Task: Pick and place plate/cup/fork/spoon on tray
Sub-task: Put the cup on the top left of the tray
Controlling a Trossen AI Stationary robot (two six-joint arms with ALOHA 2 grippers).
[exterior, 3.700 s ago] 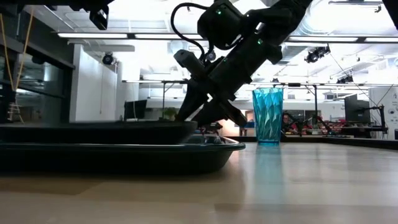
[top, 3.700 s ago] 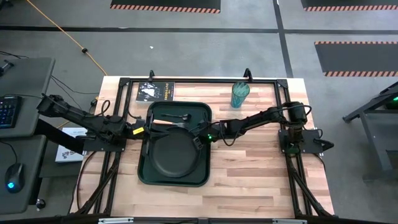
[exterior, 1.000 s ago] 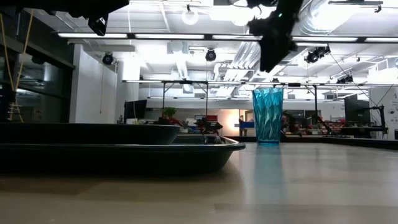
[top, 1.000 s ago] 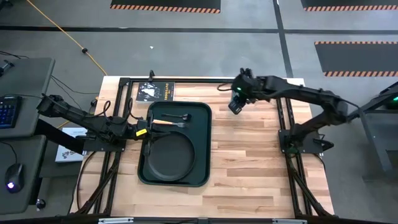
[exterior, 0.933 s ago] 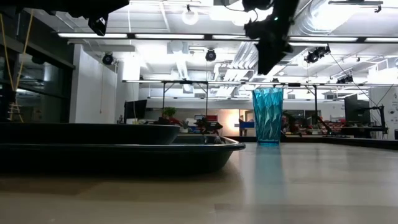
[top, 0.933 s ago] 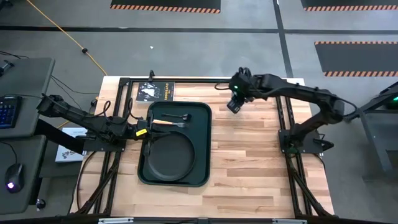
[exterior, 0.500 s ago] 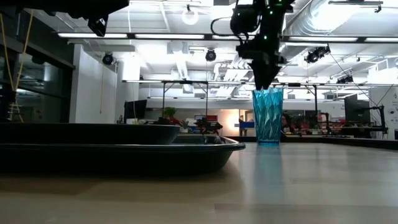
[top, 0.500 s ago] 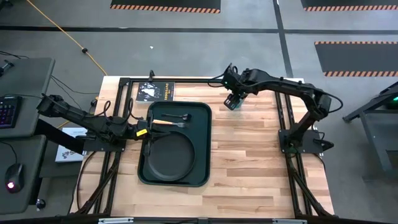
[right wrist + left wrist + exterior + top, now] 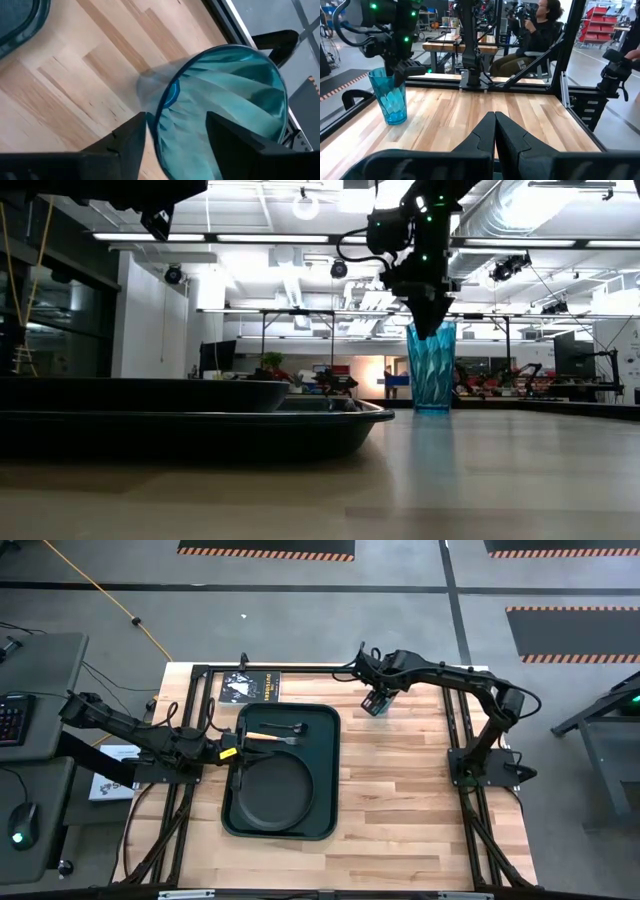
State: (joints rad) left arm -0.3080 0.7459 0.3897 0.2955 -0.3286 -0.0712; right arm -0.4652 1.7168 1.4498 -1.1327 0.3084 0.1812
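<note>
The right pincer (image 9: 375, 703) hangs over the teal cup (image 9: 432, 367) near the tabletop's (image 9: 400, 800) far edge, at about one o'clock from the tray (image 9: 232, 810). Its fingers (image 9: 131, 137) are spread wide, one on each side of the cup's rim, apart from the glass. The cup stands upright on the wood. On the tray lie the plate (image 9: 278, 788), the fork (image 9: 262, 738) and the spoon (image 9: 288, 727). The left pincer (image 9: 494, 131) waits at the tray's nine o'clock edge, fingers pressed together.
</note>
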